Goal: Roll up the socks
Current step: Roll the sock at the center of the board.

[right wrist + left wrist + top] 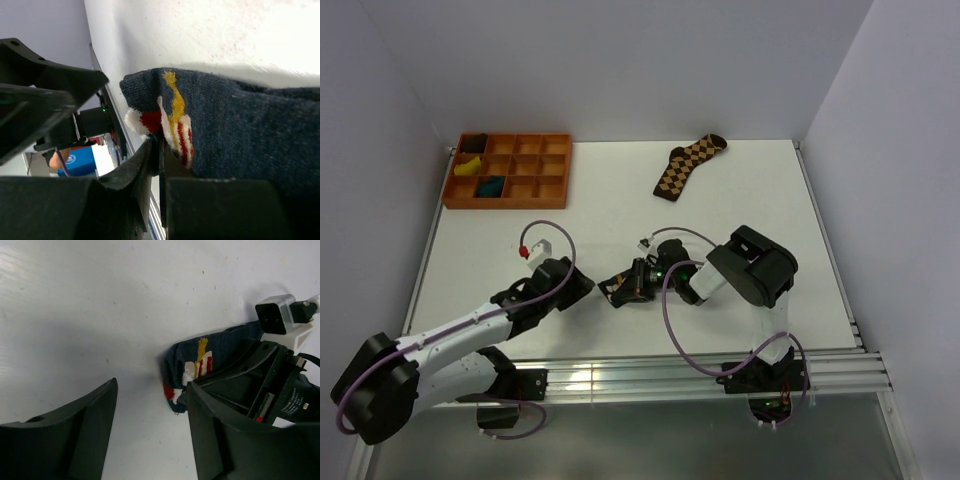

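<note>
A dark teal sock (182, 365) with a red, white and yellow patch lies flat on the white table (620, 215), just in front of the arms. My right gripper (159, 150) is shut on the sock's (240, 125) edge beside the patch, and it reaches in from the right (623, 290). Left of the sock, my left gripper (150, 432) is open, with only bare table between its fingers (80, 435). Its right finger stands just short of the sock's near end. In the top view the left gripper (582, 283) faces the right one, and the sock (632, 293) is mostly hidden under the right gripper.
An orange compartment tray (555, 165) sits at the back left, holding a yellow item (468, 167) and a dark teal bundle (492, 186). A brown argyle sock (688, 165) lies at the back centre. The small white piece with a red tip (532, 248) is the left gripper's camera mount.
</note>
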### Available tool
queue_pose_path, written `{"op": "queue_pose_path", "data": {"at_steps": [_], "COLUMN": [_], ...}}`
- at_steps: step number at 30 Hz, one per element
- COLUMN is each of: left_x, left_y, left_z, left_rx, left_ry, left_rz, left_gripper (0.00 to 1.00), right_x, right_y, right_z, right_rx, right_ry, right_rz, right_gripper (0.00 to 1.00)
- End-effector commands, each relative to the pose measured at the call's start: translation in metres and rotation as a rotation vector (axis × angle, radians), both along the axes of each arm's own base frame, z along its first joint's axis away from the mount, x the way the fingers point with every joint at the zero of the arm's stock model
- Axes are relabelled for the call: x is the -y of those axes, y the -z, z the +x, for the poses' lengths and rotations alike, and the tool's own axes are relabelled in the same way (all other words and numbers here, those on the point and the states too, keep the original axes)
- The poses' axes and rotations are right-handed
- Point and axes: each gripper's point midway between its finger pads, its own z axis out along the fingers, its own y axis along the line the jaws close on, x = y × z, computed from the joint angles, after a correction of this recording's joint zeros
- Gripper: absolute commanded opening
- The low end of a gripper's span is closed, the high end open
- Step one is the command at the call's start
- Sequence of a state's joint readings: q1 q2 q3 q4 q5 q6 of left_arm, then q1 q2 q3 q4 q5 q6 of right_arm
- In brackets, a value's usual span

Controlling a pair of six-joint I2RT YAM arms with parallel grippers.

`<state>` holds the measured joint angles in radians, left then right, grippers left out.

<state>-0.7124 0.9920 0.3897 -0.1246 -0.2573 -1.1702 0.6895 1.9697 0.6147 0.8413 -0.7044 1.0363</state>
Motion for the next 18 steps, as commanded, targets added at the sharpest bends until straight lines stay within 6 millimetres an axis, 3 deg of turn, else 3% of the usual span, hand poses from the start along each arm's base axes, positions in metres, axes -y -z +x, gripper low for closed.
{"op": "queue_pose_path", "data": {"at_steps": [1, 3, 7, 8, 14, 18], "left_x": [0.025, 0.031, 0.036, 0.043, 0.048, 0.051], "left_y": [-0.023, -0.016, -0.006, -0.013, -0.001, 0.0], "left_z": [0.017, 0.018, 0.019, 0.023, 0.025, 0.026], "left_rx": [0.062, 0.042, 0.021, 0.047, 0.02, 0.025], "left_ry": [0.012, 0.018, 0.017, 0.023, 0.017, 0.021], "left_rz": [-0.064, -0.05, -0.024, -0.05, -0.026, -0.022], "left_gripper": [0.58, 0.53, 0.34, 0.33, 0.18, 0.17], "right_x": [0.01, 0.011, 0.012, 0.013, 0.013, 0.011], "right_y": [0.021, 0.023, 0.025, 0.026, 0.026, 0.026], "right_z": [-0.001, -0.002, -0.001, -0.001, 0.0, 0.0], "right_rx": [-0.034, -0.039, -0.041, -0.04, -0.034, -0.031], "right_ry": [0.065, 0.069, 0.072, 0.07, 0.07, 0.052], "right_rz": [-0.053, -0.053, -0.062, -0.066, -0.072, -0.076], "right_gripper": [0.0, 0.0, 0.0, 0.0, 0.0, 0.0]}}
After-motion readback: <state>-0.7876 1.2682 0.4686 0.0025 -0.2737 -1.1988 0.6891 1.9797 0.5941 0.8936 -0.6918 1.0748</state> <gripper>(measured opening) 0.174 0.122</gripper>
